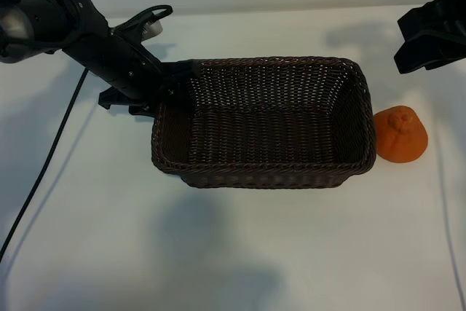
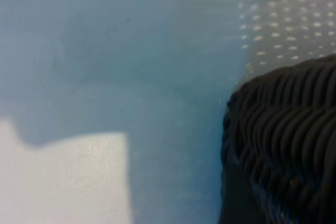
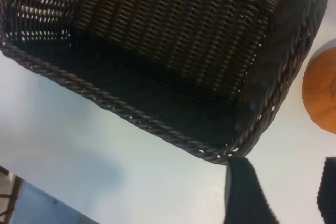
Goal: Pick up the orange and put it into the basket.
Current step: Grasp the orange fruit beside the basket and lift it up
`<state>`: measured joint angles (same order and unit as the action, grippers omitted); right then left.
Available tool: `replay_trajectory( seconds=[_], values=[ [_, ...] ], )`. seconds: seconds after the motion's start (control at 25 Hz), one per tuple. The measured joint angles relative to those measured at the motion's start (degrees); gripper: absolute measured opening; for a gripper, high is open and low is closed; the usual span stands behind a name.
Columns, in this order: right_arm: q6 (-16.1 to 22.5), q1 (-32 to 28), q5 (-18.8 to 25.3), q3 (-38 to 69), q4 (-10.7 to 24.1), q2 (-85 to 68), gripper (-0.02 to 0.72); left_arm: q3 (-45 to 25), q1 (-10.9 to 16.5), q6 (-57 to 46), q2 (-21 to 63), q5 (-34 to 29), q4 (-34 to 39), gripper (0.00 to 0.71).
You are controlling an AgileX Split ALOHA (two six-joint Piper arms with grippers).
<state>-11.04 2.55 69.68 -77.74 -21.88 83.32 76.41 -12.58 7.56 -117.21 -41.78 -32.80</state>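
Orange (image 1: 400, 135) and still ungrasped, the fruit sits on the white bench (image 1: 240, 245) at the frame's right, just beside the empty basket (image 1: 263, 178). The pick has not begun. The right gripper (image 1: 431, 36) hovers upper right, fingers (image 3: 245, 190) apart, and likely must descend onto the fruit. The left gripper (image 1: 175, 87) reaches low to the basket's left rim; its finger state I cannot tell.

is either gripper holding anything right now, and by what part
The left gripper is at the basket rim's corner; a grip cannot be told. The right gripper is open, holding nothing.
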Motion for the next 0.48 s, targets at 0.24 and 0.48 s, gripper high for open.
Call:
replay_trajectory(
  seconds=[0.24, 0.48],
  values=[
    [0.0, 0.0, 0.0, 0.0, 0.0, 0.0, 0.362, 0.0, 0.0, 0.0, 0.0, -1.72, 0.0, 0.466],
    [0.0, 0.0, 0.0, 0.0, 0.0, 0.0, 0.362, 0.0, 0.63, 0.0, 0.13, -4.18, 0.0, 0.467]
  ],
)
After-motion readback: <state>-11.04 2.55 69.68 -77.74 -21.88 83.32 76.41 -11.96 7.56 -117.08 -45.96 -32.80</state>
